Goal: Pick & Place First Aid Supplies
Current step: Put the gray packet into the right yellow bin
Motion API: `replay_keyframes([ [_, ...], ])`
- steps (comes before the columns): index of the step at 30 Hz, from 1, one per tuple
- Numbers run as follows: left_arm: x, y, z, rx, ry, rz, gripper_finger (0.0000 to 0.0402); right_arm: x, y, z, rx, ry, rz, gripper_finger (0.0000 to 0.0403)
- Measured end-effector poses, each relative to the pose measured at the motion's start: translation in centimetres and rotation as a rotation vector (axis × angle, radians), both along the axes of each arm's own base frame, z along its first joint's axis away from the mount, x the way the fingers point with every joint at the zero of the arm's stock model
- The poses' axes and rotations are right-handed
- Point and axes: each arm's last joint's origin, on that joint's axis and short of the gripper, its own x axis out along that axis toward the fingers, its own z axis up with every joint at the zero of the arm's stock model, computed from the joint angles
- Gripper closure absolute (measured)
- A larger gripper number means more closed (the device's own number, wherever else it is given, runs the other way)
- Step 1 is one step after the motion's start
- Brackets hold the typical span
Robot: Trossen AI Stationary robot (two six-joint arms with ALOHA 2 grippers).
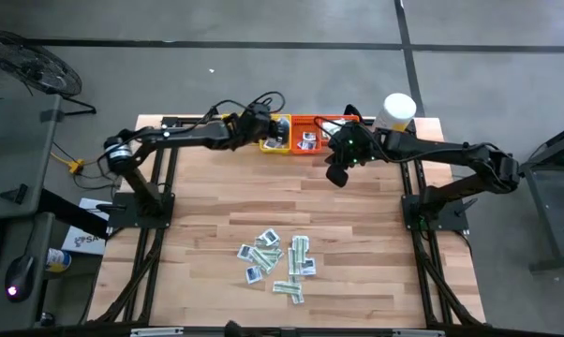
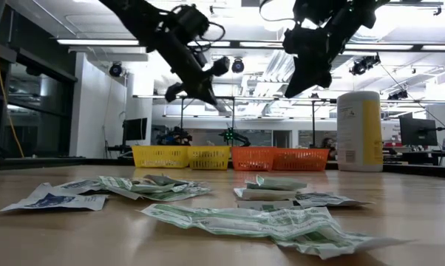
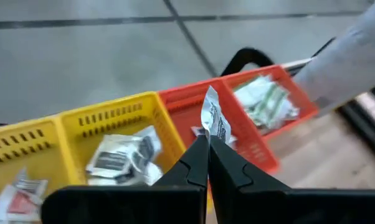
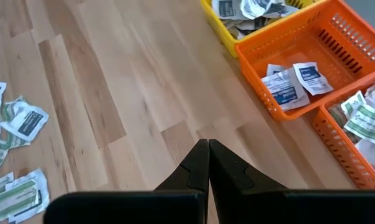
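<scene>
Loose first aid supplies (image 1: 277, 262) lie in a heap on the wooden table's near half: white-and-green strips and white squares with a blue centre. Yellow trays (image 1: 273, 140) and orange trays (image 1: 310, 139) stand in a row at the far edge and hold more packets. My left gripper (image 3: 207, 142) hangs above the place where a yellow tray (image 3: 113, 127) meets an orange one (image 3: 181, 106), and it is shut on a small white packet (image 3: 213, 118). My right gripper (image 4: 207, 144) is shut on nothing and hangs over bare wood just in front of the orange trays (image 4: 318, 56). My left gripper pinches the small white packet by its lower edge (image 3: 209, 134) between the two fingertips. The packet sticks out beyond the tips, lifted clear above the trays. The fingers slant down toward the table's far edge.
A tall white-and-yellow canister (image 1: 397, 110) stands at the far right corner beside the orange trays. Between the trays and the heap of packets lies a wide stretch of bare wood (image 1: 263, 201). The arms' black frames run along both table sides.
</scene>
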Motion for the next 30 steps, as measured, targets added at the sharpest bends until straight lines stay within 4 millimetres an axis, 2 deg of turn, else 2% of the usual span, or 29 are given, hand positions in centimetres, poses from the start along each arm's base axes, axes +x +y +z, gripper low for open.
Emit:
replay_keyframes([
  [7, 1.4, 3.2, -1.6, -0.056, 0.122, 0.002, 0.0401, 0.0, -0.1, 0.0, 0.009, -0.001, -0.013, 0.0403],
  [12, 1.2, 4.5, -3.2, -0.109, 0.222, 0.028, 0.0401, 0.0, -0.1, 0.0, 0.019, -0.004, -0.030, 0.0403],
  [18, 0.1, 5.1, -4.4, -0.151, 0.336, 0.080, 0.0401, 0.0, -0.1, 0.0, 0.031, -0.008, -0.058, 0.0403],
  [21, -0.1, 5.2, -4.5, -0.114, 0.377, 0.132, 0.0401, -0.1, -0.1, 0.0, 0.026, -0.006, -0.078, 0.0403],
  [30, 0.1, 5.7, -4.2, -0.090, 0.348, 0.068, 0.0401, -0.1, -0.2, 0.0, 0.014, -0.003, -0.100, 0.0403],
])
